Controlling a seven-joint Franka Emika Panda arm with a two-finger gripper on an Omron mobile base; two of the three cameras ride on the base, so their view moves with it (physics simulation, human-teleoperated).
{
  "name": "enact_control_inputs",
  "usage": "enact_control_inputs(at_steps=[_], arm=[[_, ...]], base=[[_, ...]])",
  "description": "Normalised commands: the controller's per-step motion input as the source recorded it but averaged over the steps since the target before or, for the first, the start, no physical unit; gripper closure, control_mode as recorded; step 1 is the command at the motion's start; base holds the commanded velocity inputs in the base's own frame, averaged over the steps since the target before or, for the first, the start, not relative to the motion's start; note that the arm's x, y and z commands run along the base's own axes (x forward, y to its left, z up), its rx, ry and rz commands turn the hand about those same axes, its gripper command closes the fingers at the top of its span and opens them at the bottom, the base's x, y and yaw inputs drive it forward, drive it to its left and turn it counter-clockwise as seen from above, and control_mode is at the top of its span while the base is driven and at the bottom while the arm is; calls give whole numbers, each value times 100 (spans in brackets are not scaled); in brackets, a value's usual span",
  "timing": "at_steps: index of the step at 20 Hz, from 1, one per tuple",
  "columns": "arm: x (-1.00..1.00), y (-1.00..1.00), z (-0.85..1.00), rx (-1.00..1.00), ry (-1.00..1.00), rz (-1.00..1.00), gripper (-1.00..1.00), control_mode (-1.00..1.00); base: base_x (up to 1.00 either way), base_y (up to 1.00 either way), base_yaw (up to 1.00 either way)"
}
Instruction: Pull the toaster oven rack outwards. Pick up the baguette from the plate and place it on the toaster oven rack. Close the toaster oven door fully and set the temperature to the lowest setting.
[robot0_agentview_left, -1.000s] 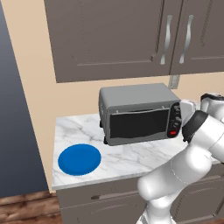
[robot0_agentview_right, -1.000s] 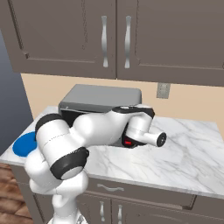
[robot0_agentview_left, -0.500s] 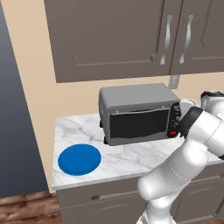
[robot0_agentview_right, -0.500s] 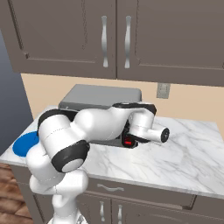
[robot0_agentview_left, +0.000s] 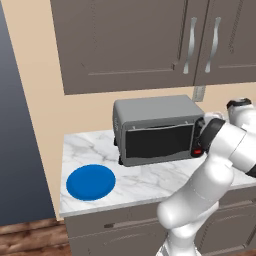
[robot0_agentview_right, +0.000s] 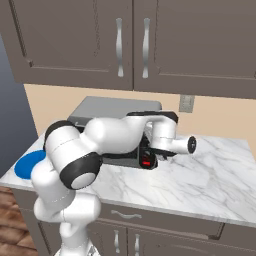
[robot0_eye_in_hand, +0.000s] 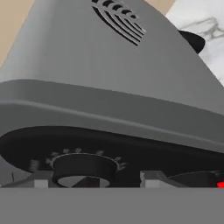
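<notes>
The boxy grey metal toaster oven (robot0_agentview_left: 156, 130) stood at the back of the white marble worktop (robot0_agentview_left: 145, 180) with its dark glass door (robot0_agentview_left: 159, 141) shut, and the flat round blue plate (robot0_agentview_left: 91, 181) lay bare near the front left corner. The gripper (robot0_eye_in_hand: 94, 183) was at the oven's dark control panel (robot0_eye_in_hand: 109, 151) — its fingers stood apart on either side of a black knob (robot0_eye_in_hand: 84, 166), but whether they touched it I could not tell.

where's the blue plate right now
The plate lies on the marble counter at its left end, in front of and left of the toaster oven, apart from it; nothing lies on it.
</notes>
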Motion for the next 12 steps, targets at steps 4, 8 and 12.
enact_control_inputs(at_steps=[4, 8, 12], arm=[[44, -6, 29, -29, 0, 15, 100, -100], [46, -1, 25, -30, -5, 11, 100, -100], [51, 0, 17, -33, -9, 11, 100, -100]], base=[[0, 0, 0], [0, 0, 0], [0, 0, 0]])
